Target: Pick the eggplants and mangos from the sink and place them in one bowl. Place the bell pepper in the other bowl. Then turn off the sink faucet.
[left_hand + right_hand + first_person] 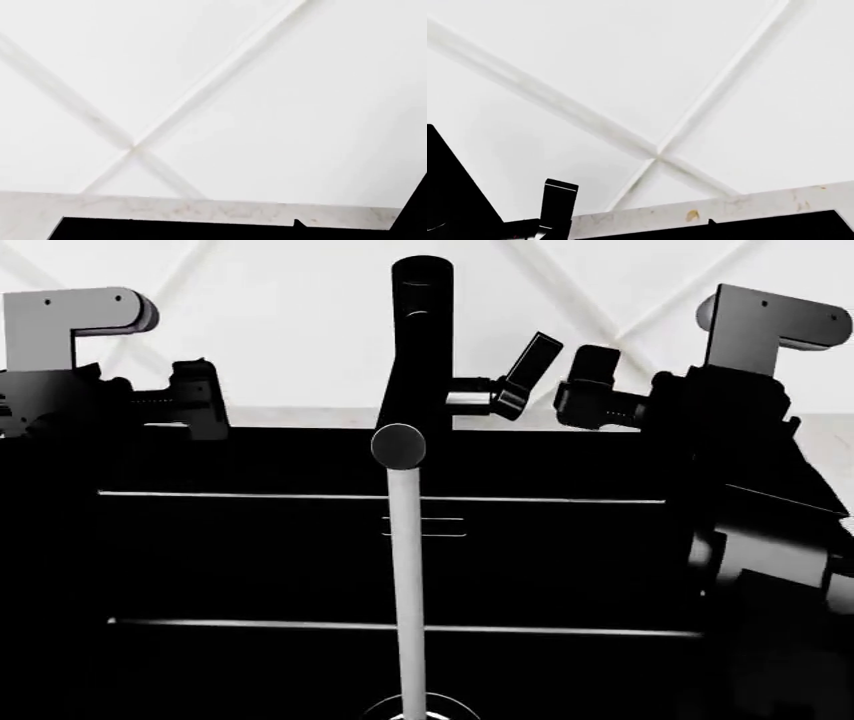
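Head view: faucet [420, 340] stands upright at the back middle of the sink [267, 560], dark post vertical, water stream falling straight to the drain. Its lever [514, 380] sticks out sideways toward the robot's right, handle end tilted up.

Right gripper [587, 388] sits just beside the lever tip, level with it, clearly the nearer arm. Left gripper [187, 400] is well apart on the other side.

Can't tell the jaw state on either. No fruit or bowls in view. Wrist views show mostly white tile wall and counter edge.

Likely step: turning off the faucet with the right arm.
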You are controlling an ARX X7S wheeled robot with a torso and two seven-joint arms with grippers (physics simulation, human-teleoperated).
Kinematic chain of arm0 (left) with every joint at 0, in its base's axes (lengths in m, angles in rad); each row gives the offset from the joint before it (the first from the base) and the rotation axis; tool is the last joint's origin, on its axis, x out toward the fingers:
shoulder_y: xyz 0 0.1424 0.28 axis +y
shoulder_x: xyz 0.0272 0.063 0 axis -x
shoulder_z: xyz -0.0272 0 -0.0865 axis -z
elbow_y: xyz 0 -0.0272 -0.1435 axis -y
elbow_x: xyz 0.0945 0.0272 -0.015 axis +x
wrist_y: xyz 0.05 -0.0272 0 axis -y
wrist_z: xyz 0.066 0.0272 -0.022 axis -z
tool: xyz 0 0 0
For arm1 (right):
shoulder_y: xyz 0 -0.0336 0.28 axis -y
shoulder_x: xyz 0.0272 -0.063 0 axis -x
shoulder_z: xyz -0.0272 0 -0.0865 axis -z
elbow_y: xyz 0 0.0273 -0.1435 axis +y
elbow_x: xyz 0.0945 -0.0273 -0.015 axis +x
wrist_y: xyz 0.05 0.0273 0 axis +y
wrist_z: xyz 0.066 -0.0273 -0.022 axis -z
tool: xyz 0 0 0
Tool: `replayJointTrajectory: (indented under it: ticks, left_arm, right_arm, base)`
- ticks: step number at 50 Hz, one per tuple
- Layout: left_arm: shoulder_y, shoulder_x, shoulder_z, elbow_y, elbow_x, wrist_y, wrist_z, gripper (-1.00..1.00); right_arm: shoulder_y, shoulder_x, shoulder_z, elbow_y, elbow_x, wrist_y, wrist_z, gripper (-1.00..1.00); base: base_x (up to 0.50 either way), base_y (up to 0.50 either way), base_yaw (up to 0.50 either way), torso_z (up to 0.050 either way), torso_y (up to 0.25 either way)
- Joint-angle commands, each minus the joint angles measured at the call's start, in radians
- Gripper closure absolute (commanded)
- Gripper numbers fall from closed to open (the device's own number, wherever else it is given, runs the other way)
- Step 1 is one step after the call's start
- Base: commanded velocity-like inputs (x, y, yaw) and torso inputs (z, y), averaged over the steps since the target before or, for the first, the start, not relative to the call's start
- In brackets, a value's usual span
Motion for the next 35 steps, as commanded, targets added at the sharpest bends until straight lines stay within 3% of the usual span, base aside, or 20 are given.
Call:
replayJointTrajectory:
  ticks: [1, 9, 35]
  left_arm:
    - [-0.016, 0.129, -0.004, -0.248, 0.018, 0.034, 0.142, -1.0]
    - [-0.021, 0.139, -0.011, -0.267, 0.013, 0.026, 0.148, -1.0]
    - [-0.029, 0.006, -0.023, 0.026, 0.012, 0.012, 0.015, -1.0]
  right_arm:
    - [0.045, -0.045, 0.211, 0.084, -0.229, -0.031, 0.002, -1.0]
    - [0.026, -0.054, 0.237, 0.084, -0.267, -0.131, 0.003, -1.0]
    - [0.058, -0.068, 0.269, 0.084, -0.268, -0.327, -0.095, -1.0]
  base:
    - [0.0, 0.0, 0.0, 0.0, 0.0]
    - [0.0, 0.0, 0.0, 0.008, -0.097]
    - [0.0, 0.0, 0.0, 0.015, -0.157]
